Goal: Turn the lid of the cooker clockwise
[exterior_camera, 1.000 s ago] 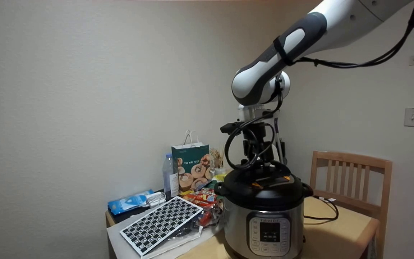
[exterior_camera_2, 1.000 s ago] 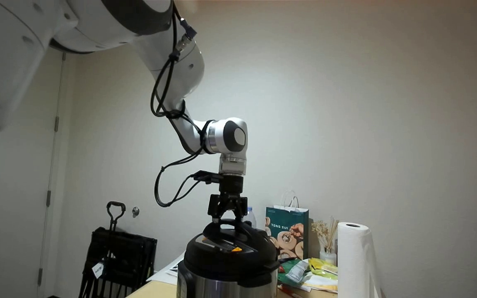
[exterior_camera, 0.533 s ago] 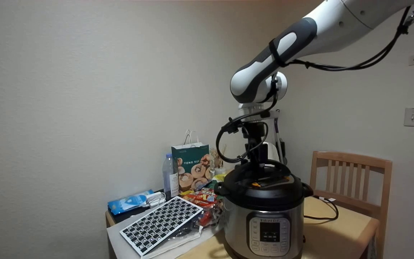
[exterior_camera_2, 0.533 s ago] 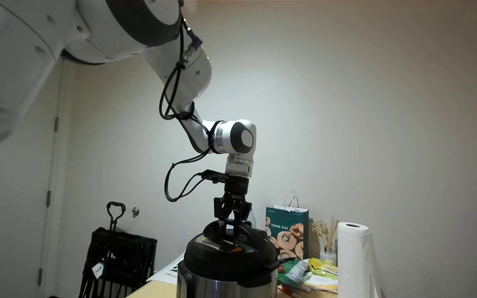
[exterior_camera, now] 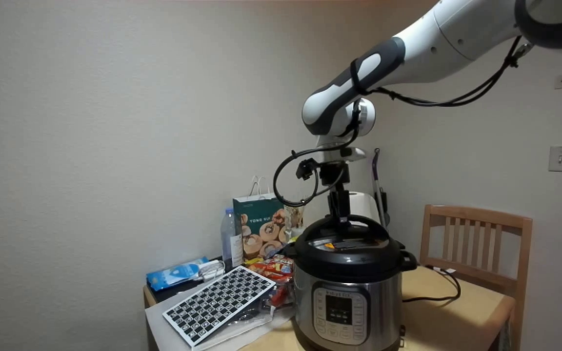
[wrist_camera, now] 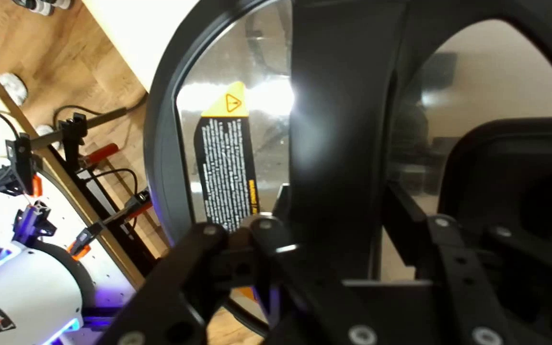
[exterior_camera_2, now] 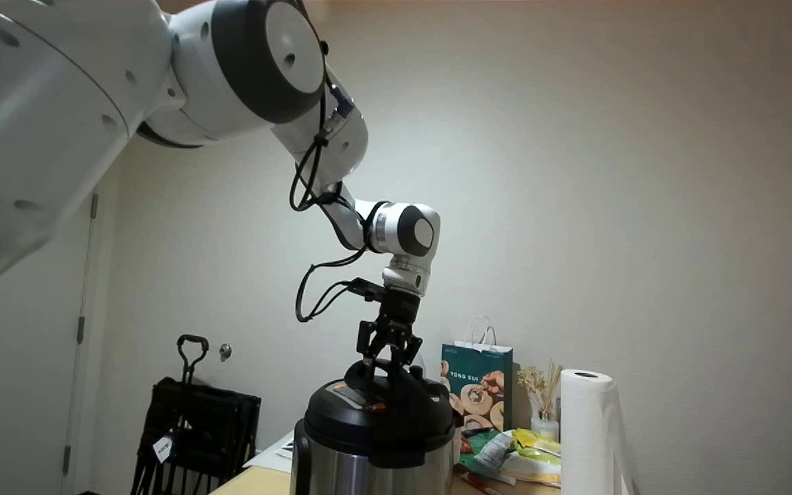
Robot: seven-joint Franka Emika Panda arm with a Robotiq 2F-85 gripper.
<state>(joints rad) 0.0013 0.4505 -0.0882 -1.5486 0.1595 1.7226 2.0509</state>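
White-and-grey jointed robot arm (exterior_camera: 422, 61) is sloping down in both exterior views. Rounded white-and-grey wrist (exterior_camera_2: 408, 232) is hanging at its end. Black two-fingered gripper (wrist_camera: 338, 201) is pointing down, leaning slightly; its black fingers (wrist_camera: 404, 218) are standing partly spread, gripping.

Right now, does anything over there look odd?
Yes: the Instant Pot pressure cooker has turned and shifted within the last second, its control panel now further left in an exterior view. That's odd because only the lid should turn; the cooker seems dragged along.
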